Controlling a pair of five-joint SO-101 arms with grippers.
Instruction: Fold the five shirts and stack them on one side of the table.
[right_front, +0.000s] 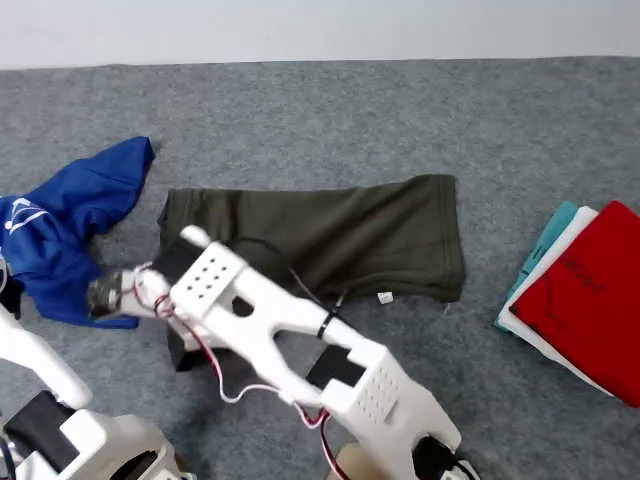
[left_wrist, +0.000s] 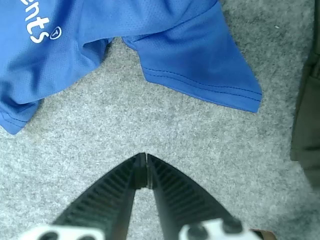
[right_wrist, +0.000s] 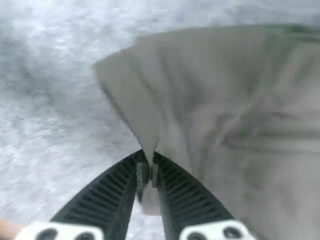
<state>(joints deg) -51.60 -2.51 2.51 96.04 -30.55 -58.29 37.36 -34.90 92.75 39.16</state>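
Your right tool (right_wrist: 146, 167) is clenched on the olive shirt (right_wrist: 225, 125): a fold of its edge is pinched right at the tips, and the rest of the cloth spreads away beyond them over the grey tabletop (right_wrist: 45, 100). From above, your right arm (right_front: 270, 320) lies across the near edge of the olive shirt (right_front: 340, 235), and its wrist end sits at the end of that shirt closest to the blue shirt (right_front: 70, 220). Your left tool (left_wrist: 146, 162) is clenched with nothing in it, its ribbed tips meeting over bare tabletop (left_wrist: 100, 125). The blue shirt (left_wrist: 150, 40) lies crumpled just ahead of those tips, apart from them, with one hemmed sleeve reaching out nearest to the tool. An edge of the olive shirt (left_wrist: 307, 125) shows off to one side of the left tool. The stack of folded shirts (right_front: 590, 300), red on top with white and teal layers under it, lies well apart from both tools, beyond the far end of the olive shirt from where your right tool grips it. The olive shirt lies between your right tool and that stack.
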